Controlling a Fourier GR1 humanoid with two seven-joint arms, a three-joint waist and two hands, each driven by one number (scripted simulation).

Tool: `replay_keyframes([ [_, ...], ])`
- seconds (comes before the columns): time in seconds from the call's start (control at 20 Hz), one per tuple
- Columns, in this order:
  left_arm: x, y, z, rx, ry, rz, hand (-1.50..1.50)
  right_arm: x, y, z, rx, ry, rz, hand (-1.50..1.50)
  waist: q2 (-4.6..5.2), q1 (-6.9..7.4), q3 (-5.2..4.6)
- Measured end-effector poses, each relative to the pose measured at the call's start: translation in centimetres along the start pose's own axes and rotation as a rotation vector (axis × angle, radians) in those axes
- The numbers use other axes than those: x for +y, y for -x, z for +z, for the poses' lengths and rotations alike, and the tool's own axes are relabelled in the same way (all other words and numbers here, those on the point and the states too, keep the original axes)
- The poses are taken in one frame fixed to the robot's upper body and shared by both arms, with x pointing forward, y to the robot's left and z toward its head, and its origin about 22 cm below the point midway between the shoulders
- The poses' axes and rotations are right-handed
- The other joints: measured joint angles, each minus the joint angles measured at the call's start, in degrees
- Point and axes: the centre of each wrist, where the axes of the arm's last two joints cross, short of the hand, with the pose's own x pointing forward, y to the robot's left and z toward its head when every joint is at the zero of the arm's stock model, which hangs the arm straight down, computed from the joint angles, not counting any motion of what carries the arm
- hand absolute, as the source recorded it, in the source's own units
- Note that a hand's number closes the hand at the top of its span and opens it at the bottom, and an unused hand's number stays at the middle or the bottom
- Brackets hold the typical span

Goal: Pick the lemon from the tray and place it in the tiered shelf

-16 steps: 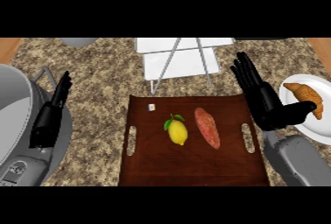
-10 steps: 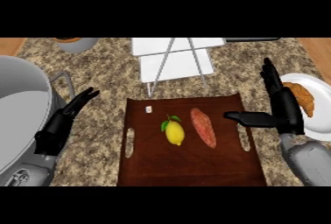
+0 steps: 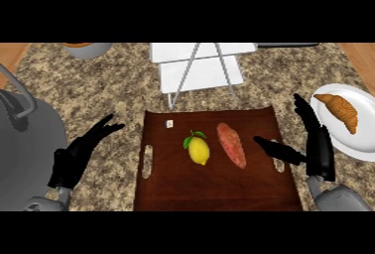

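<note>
On tray: lemon just beside sweet potato; right robot hand spread, empty. Risk: grabbing wrong item, nudging lemon.

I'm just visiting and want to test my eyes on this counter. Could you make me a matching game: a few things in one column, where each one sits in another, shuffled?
Things:
1. lemon
2. croissant
3. right hand
4. white shelf

Places:
A. on the white plate at the right
B. beyond the tray's far edge
C. on the tray, left of the sweet potato
D. over the tray's right edge, fingers open

Pairs: 1-C, 2-A, 3-D, 4-B
</note>
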Motion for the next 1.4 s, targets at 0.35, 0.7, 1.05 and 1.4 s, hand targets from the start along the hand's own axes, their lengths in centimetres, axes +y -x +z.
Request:
replay_keyframes([
  [0.35, -0.6, 1.3, 0.6, 0.088, 0.005, 0.012, 0.00, 2.8, -5.4, 3.7, -0.040, -0.197, 0.063, -1.50, 0.15, 1.06, -0.44],
  [0.7, -1.1, 1.6, 0.4, 0.105, 0.014, 0.010, 0.00, 3.5, -8.3, 3.1, 0.069, -0.337, 0.454, -1.50, 0.04, 1.82, -0.87],
  [1.05, -1.4, 1.6, 0.2, 0.101, 0.027, 0.002, 0.00, 6.5, -10.9, 2.0, 0.087, -0.304, 0.833, -1.50, 0.06, 2.85, -0.83],
  [1.4, -1.5, 1.6, 0.2, 0.091, 0.030, 0.001, 0.00, 13.0, -13.9, 2.8, 0.097, -0.373, 0.894, -1.50, 0.35, 3.04, -0.56],
])
